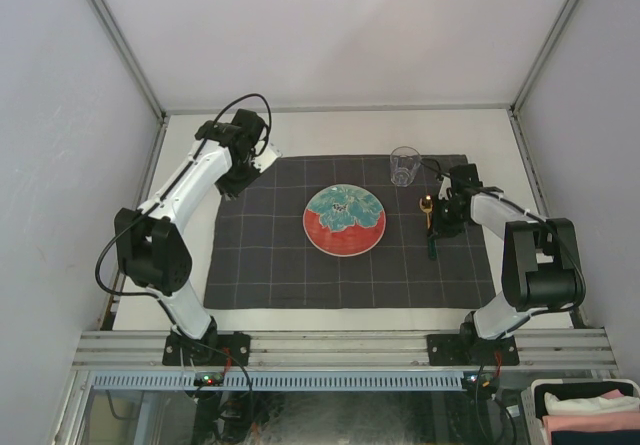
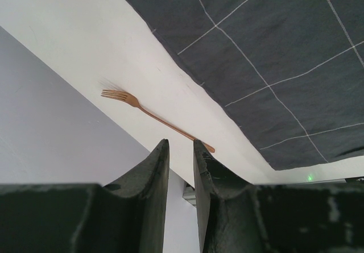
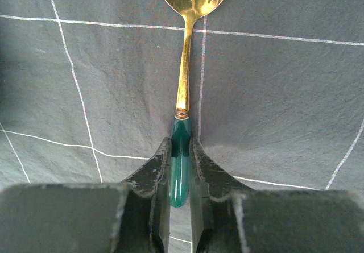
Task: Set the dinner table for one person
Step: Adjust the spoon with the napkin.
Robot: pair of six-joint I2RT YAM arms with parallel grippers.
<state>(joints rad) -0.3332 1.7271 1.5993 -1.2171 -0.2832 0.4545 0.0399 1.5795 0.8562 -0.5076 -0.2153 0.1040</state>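
A copper-coloured fork lies on the off-white dinner table, just off the edge of the dark checked cloth. My left gripper points toward the fork's handle end by the cloth's near left corner. It is open by a narrow gap with nothing between its fingers. My right gripper is shut on the green handle of a gold spoon. The spoon lies on the cloth right of the red and teal plate.
A clear drinking glass stands on the cloth behind the spoon, close to my right arm. Grey walls and metal rails close in the table on the left, right and far sides. A bin of folded cloths sits below the near right corner.
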